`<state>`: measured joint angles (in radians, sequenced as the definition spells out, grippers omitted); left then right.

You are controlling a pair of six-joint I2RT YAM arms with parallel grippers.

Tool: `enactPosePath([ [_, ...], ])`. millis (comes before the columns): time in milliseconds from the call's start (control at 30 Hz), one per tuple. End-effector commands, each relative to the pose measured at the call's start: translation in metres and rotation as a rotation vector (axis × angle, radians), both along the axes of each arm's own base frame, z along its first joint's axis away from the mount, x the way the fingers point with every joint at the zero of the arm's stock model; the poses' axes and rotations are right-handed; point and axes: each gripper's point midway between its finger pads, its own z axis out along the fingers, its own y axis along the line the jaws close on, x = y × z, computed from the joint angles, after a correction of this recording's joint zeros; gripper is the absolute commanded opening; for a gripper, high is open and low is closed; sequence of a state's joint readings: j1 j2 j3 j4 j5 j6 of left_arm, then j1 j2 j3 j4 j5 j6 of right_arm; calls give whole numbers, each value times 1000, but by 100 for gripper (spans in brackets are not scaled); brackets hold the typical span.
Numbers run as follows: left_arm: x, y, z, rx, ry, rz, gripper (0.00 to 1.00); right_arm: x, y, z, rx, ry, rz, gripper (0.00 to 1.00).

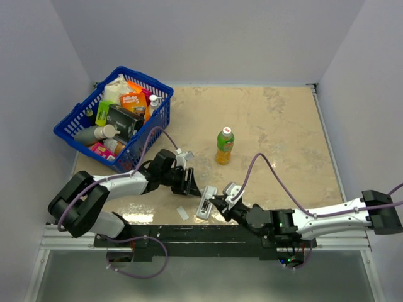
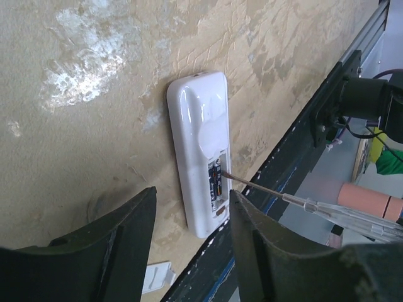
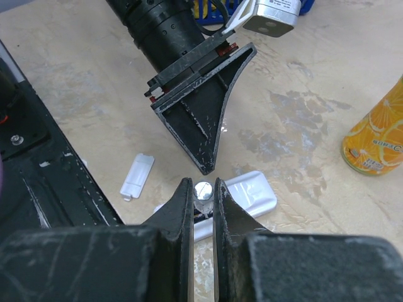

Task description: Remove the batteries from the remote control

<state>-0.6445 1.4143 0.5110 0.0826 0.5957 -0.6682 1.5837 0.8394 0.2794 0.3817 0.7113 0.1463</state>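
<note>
The white remote control (image 2: pixel 196 138) lies face down near the table's front edge, also seen from above (image 1: pixel 206 202). Its recess is uncovered, and two dark batteries (image 2: pixel 215 185) sit side by side in it. My left gripper (image 2: pixel 192 192) hovers part open just left of the remote, not touching it. My right gripper (image 3: pixel 201 186) is shut on the clear handle of a thin screwdriver (image 2: pixel 264 187). The metal tip of the screwdriver rests at the edge of the recess, beside the batteries.
A small flat white battery cover (image 3: pixel 137 175) lies on the table left of the remote, close to the black front rail (image 2: pixel 296 145). An orange drink bottle (image 1: pixel 225 145) stands mid-table. A blue basket (image 1: pixel 158 124) full of goods sits at the back left.
</note>
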Motion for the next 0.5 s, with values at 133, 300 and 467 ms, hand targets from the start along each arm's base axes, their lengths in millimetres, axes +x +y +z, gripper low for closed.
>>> enactPosePath([
  [133, 17, -10, 12, -24, -57, -19, 52, 7, 3, 40, 93, 11, -29, 0],
  [300, 14, -9, 7, -23, -37, -17, 52, 5, 7, 40, 109, 20, -8, 0],
  [467, 12, -9, 6, -30, -32, -17, 51, 5, 10, 26, 88, 41, -11, 0],
])
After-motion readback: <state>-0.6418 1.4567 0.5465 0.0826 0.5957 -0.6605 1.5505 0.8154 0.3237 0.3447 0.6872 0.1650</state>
